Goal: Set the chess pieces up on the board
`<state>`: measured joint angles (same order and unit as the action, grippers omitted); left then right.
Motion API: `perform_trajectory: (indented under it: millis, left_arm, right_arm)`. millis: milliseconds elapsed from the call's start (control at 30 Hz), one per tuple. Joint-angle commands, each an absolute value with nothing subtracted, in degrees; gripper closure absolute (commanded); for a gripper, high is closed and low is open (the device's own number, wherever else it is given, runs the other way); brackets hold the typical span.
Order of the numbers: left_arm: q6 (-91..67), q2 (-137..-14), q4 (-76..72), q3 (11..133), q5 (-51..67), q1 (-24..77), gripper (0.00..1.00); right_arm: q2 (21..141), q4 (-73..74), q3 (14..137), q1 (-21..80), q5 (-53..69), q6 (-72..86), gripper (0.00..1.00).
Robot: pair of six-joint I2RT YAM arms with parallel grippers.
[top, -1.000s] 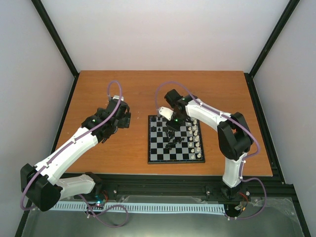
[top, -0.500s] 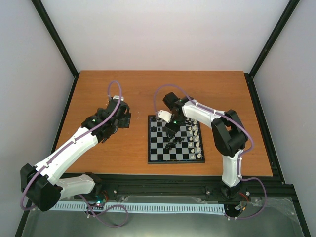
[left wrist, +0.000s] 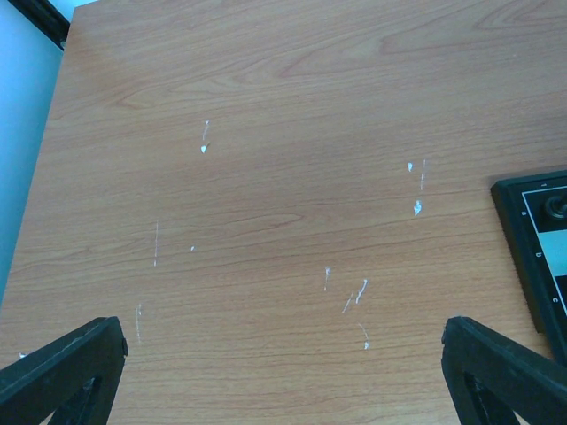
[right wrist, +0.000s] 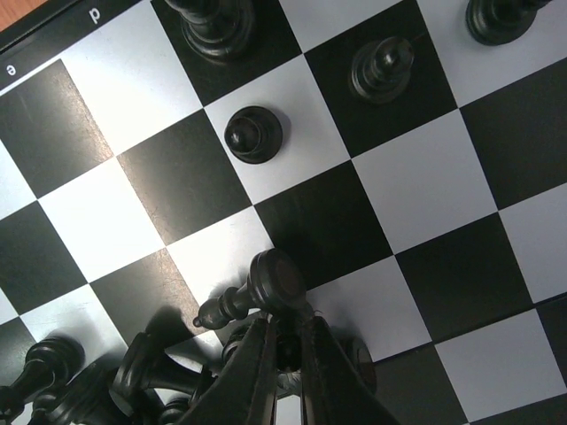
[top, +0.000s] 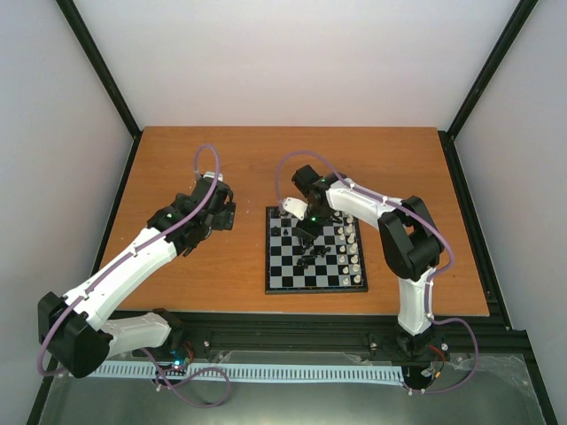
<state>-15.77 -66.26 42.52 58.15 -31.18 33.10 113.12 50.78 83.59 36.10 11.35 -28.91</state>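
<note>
The board lies right of the table's centre. Cream chess pieces stand in two rows along its right side. Black chess pieces lie heaped near its middle, and a few stand at its far left. My right gripper is low over the board. In the right wrist view its fingers are shut on a small black piece. A toppled black piece lies just beyond the tips. A black pawn stands further on. My left gripper is open and empty over bare wood.
More black pieces lie piled at the lower left of the right wrist view, and others stand along its top edge. The board's corner shows at the right of the left wrist view. Black frame rails edge the table.
My right gripper has shifted a little left and towards the near side over the board's black pieces. The left arm has not moved.
</note>
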Motion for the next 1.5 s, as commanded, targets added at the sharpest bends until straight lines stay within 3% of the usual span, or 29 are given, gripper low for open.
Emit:
perform_trajectory:
  millis: [0,800,1467]
  left_arm:
    - [-14.67,-66.51,42.94,59.60,-30.63,32.76,0.00]
    - [-14.76,-66.71,43.04,59.67,-30.52,32.77,0.00]
    - [-14.66,-66.71,43.06,59.63,-30.48,32.76,0.00]
  right_arm:
    - [112.71,51.23,85.45,36.39,11.34,-28.77,0.97]
    - [110.33,53.26,88.85,40.53,12.65,-29.24,0.97]
    - [117.10,54.40,92.53,42.84,13.94,-28.92,0.96]
